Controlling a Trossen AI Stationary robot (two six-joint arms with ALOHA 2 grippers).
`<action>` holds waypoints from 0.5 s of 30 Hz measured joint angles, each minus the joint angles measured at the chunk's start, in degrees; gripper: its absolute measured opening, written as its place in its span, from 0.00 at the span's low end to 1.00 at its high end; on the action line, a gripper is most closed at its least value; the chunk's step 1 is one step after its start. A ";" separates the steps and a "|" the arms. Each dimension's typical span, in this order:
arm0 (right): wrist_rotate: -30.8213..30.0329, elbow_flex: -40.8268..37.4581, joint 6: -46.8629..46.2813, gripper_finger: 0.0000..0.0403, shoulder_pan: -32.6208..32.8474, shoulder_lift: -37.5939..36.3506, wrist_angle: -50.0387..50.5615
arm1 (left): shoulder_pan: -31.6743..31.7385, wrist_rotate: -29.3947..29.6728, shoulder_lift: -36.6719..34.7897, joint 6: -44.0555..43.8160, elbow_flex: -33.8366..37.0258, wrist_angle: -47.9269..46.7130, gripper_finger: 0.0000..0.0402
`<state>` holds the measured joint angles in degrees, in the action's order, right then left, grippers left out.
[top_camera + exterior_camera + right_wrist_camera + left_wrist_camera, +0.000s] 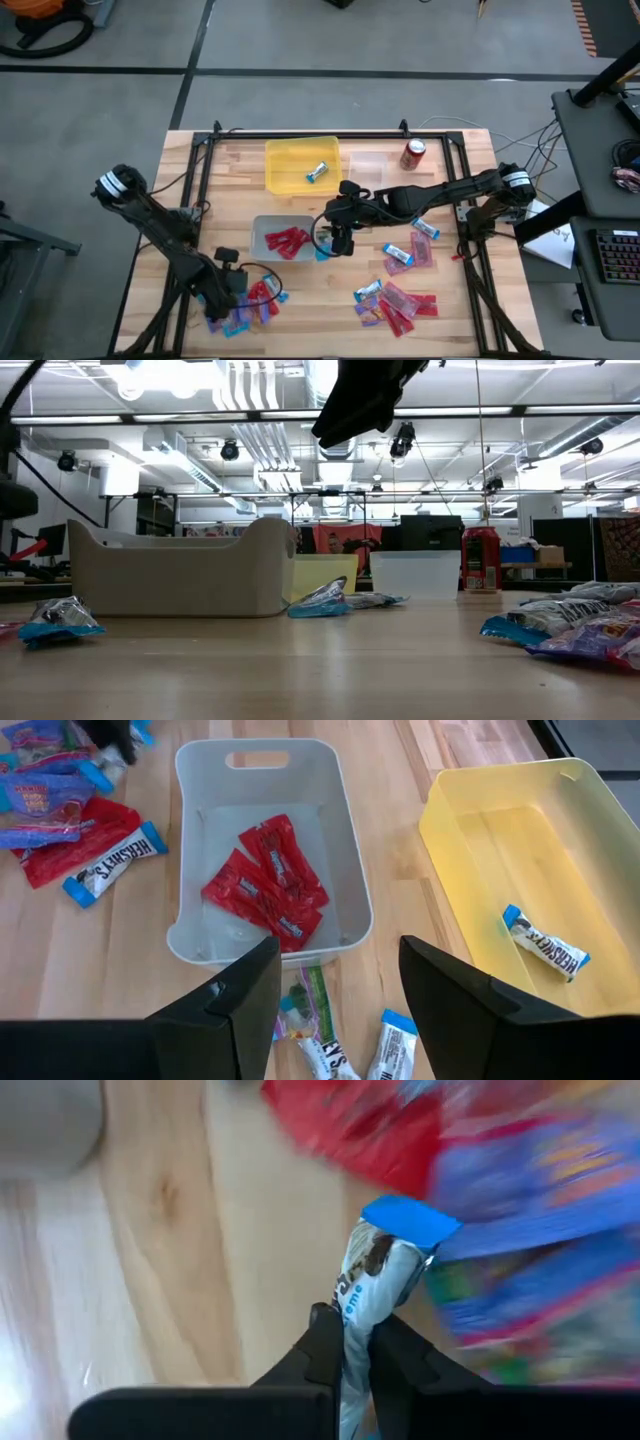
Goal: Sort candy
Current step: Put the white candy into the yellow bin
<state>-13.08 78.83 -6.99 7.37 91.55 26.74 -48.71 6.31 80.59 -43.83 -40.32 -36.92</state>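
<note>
the candy is spread in several lots. three red packets (268, 880) lie in the grey bin (352, 870), and one blue-and-silver bar (545, 945) lies in the yellow bin (600, 820); the right wrist view shows both clearly, while the high view gives them only as small specks. a loose pile of mixed candy (395, 300) sits on the near right of the table (300, 310), with four more pieces (410, 250) just beyond it. another heap (250, 305) lies near left, under the left arm.

the left gripper (348, 1342) is down at that heap, its fingers pinched tight on a blue-and-silver mini bar (375, 1270), which stands up between them with its blue end away from the wrist. only the left wrist view shows this grip; from above the gripper (228, 290) hides the bar.

the right gripper (335, 985) hangs above the near edge of the grey bin with its fingers half open and nothing between them. below it a few pieces (335, 1045) lie on the wood just outside the bin wall, seen only from that wrist. from above, this gripper (340, 228) sits just right of the grey bin (262, 226).

the low view shows the grey bin (180, 575) in profile, the yellow bin (325, 572) and a clear bin (415, 573) behind it, and a red can (481, 560) standing at the far right.
</note>
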 joint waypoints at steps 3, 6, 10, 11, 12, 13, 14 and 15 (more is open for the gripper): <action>0.12 0.00 0.10 0.48 -0.01 -0.01 0.16 | 0.03 0.00 -5.34 -0.27 -0.12 0.17 0.02; 2.92 0.02 0.12 0.48 -0.01 -0.55 1.69 | 0.56 0.91 -11.14 0.25 -2.18 -0.77 0.02; 6.55 0.11 -0.57 0.47 0.03 -1.90 4.60 | 2.86 13.29 -17.87 1.46 -7.07 -5.34 0.01; 7.09 0.11 -0.72 0.46 0.03 -2.15 5.54 | 3.65 17.50 -19.36 2.20 -8.47 -6.38 0.01; 7.46 0.11 -0.80 0.46 0.03 -2.37 6.55 | 4.61 21.67 -20.92 3.03 -9.86 -7.42 0.01; 7.53 0.11 -0.61 0.45 0.03 -2.65 7.71 | 5.69 25.69 -22.34 4.32 -10.88 -8.15 0.01; 7.52 0.11 -0.27 0.45 0.01 -2.91 9.02 | 7.13 28.64 -23.65 5.99 -11.68 -8.54 0.01; 7.52 0.11 0.34 0.44 0.01 -3.02 10.08 | 8.90 31.02 -24.90 8.10 -12.20 -8.67 0.01</action>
<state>-5.56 78.94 -6.65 7.38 88.53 36.83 -39.81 37.33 55.68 -35.73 -52.52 -45.59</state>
